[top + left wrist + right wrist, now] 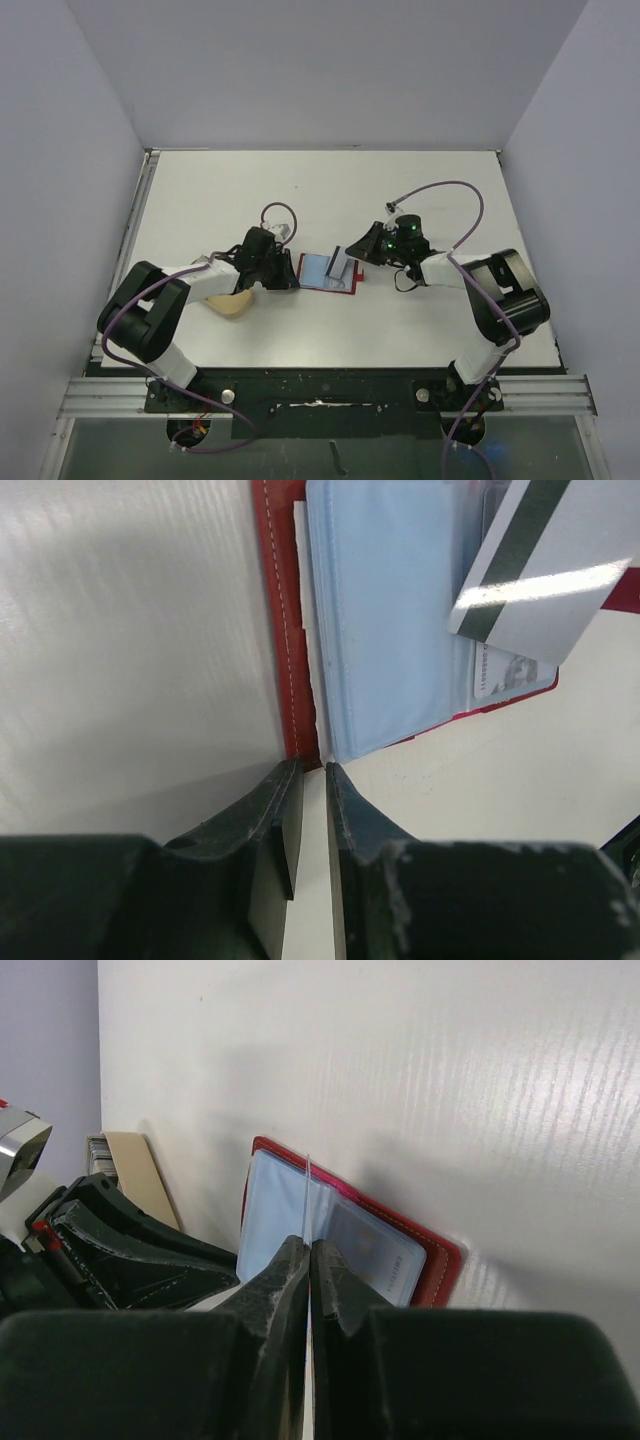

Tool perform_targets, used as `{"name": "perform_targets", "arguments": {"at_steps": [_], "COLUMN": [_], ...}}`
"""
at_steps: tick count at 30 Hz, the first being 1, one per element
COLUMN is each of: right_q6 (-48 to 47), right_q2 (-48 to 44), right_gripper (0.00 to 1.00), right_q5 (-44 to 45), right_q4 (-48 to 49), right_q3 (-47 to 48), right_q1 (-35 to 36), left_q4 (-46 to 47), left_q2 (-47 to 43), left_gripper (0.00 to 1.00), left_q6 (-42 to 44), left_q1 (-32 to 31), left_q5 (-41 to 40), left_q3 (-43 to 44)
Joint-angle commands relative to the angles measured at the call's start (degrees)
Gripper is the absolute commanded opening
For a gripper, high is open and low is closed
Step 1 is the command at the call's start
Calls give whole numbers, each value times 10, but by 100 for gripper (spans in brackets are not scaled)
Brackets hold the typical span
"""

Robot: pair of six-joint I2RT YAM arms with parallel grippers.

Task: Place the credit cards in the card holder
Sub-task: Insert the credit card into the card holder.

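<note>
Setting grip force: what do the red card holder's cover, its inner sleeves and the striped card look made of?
Card holder cover: likely leather or faux leather, matte red, stitched edge. Sleeves: apparently flexible translucent bluish plastic; a card shows through. Striped card: stiff glossy plastic, judging by its glare streak.

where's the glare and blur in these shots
Left wrist: a bright glare streak crosses the card, and the left fingers look soft. Right wrist: sheen streaks the table, and the right fingers are blurred. Top: even light, faint shadows.

tan oval dish [232, 302] on the white table [420, 190] — left of centre
</note>
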Motion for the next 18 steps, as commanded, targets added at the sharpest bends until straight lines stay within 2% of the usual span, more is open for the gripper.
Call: {"name": "perform_targets", "arguments": {"at_steps": [1, 10, 18], "right_q6": [10, 10, -5], "right_q2": [9, 32, 47], "right_gripper": [0, 0, 0], "right_q5": [-22, -42, -52], "right_q4": [61, 88, 69], "right_q3": [-7, -20, -17], "right_q1": [-5, -13, -14], "left_q4": [33, 27, 23], "left_q2": [9, 7, 4], "left_gripper": [15, 15, 15], "left_q6": [-9, -9, -9], "left_q1": [-10, -11, -10], "left_q5": [12, 3, 0], "left_q3": [1, 0, -1]}}
